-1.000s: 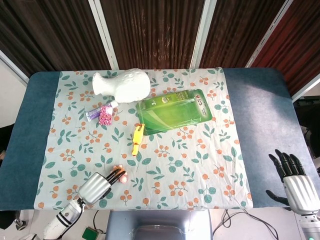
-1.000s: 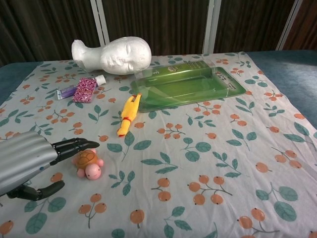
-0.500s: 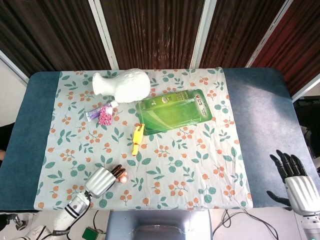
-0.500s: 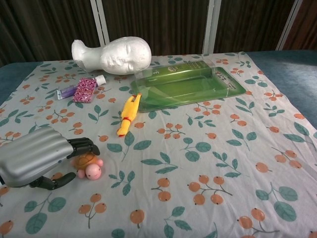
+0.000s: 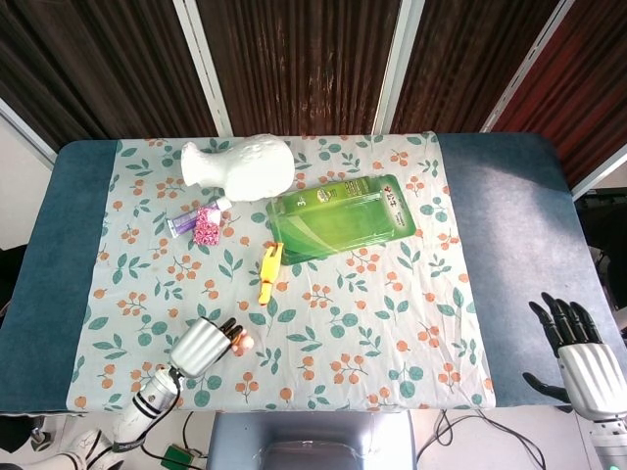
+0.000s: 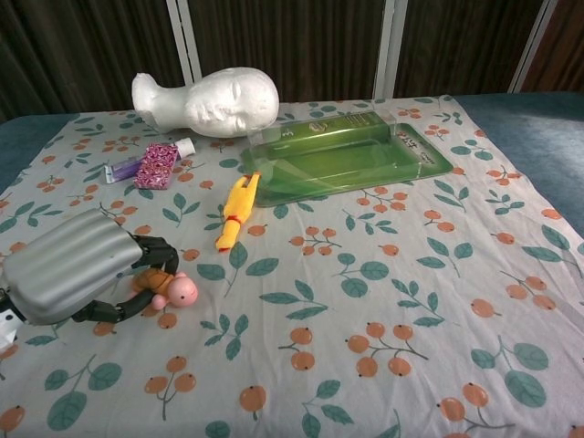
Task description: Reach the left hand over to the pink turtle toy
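My blue-topped table (image 5: pixel 509 215) is carrying a floral-printed cloth (image 5: pixel 333 323). Lying on the cloth are a white foam mannequin head (image 5: pixel 240 166), a green plastic package (image 5: pixel 340 217), a yellow rubber chicken (image 5: pixel 268 271), a purple tube (image 5: pixel 186 221) and a pink turtle toy (image 6: pixel 173 289).

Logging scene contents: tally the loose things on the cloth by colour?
White: 1, foam head
Green: 1, plastic pack
Yellow: 1, rubber chicken
Pink: 2, turtle toy, sparkly pouch
Purple: 1, tube
Total: 6
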